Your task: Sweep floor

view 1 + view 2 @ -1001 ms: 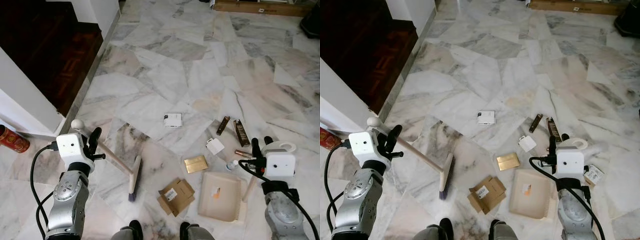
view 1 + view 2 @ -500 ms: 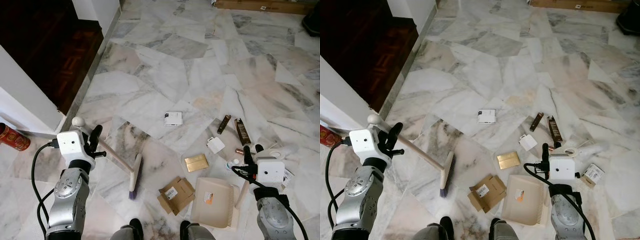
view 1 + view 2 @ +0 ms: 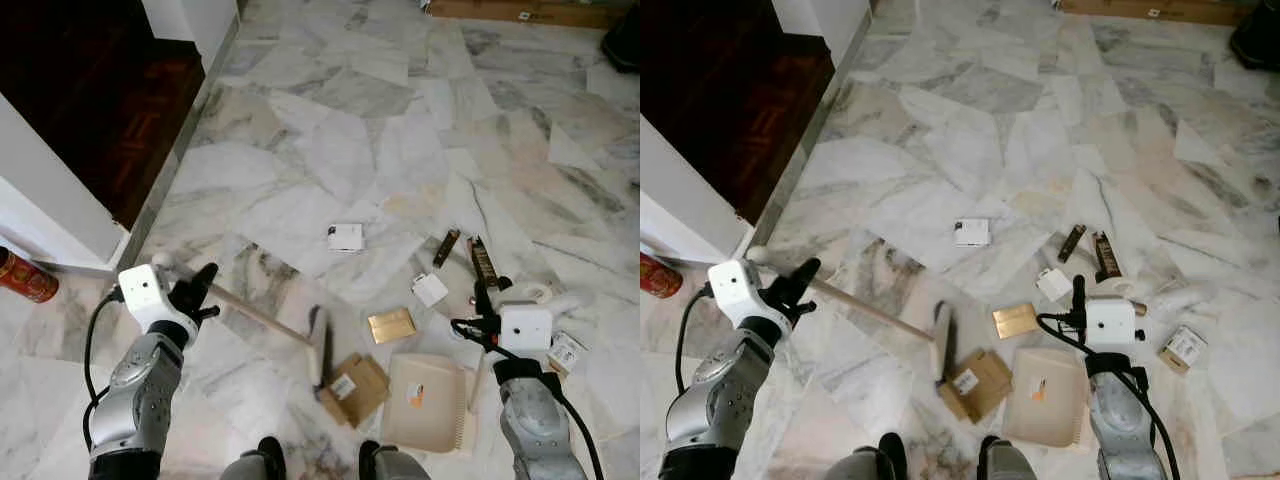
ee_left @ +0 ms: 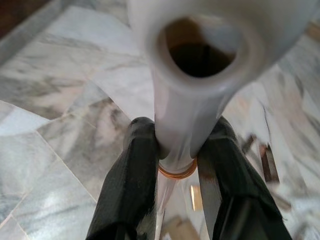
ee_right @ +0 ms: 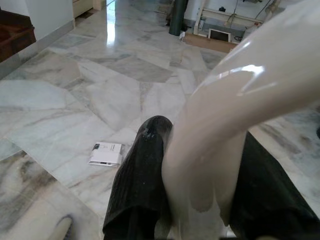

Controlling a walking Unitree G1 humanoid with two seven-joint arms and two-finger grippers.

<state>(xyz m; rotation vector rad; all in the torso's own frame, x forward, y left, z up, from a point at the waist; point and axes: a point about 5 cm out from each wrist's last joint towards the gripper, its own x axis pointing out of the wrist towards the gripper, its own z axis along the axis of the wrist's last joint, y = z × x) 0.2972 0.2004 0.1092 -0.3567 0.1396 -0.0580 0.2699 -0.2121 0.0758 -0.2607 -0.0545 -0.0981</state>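
1. Your left gripper (image 3: 203,290) sits at 8 o'clock, forearm raised, fingers (image 4: 131,170) clamped on the broom (image 3: 262,318) handle near its pale end cap.
2. The broom slants toward 4 o'clock; its head touches the cardboard (image 3: 352,388) on the marble floor (image 3: 330,140).
3. Your right gripper (image 3: 478,300) is at 4 o'clock, fingers closed around the dustpan (image 3: 424,400) handle.
4. The dustpan lies flat just beside the cardboard, with small boxes scattered near it.
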